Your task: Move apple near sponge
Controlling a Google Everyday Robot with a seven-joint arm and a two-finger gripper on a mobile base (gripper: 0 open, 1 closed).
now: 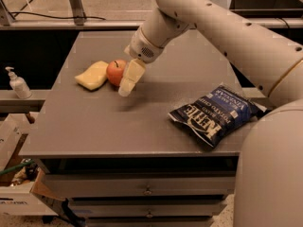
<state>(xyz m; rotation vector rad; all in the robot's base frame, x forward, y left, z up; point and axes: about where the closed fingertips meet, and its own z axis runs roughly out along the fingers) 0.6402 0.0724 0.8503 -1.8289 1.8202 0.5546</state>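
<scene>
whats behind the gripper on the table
The gripper hangs low over the table, close on the right of the apple in view. Behind it the apple shows, with the sponge beside it. The gripper covers the apple's right edge, so contact there cannot be seen.

The one camera looks down at a slant on the grey table from its front side, high up and quite near. Almost the whole top fits in, with the drawer fronts below and the floor behind. The robot's arm enters from the right. The gripper is left of centre, just right of the apple.
</scene>
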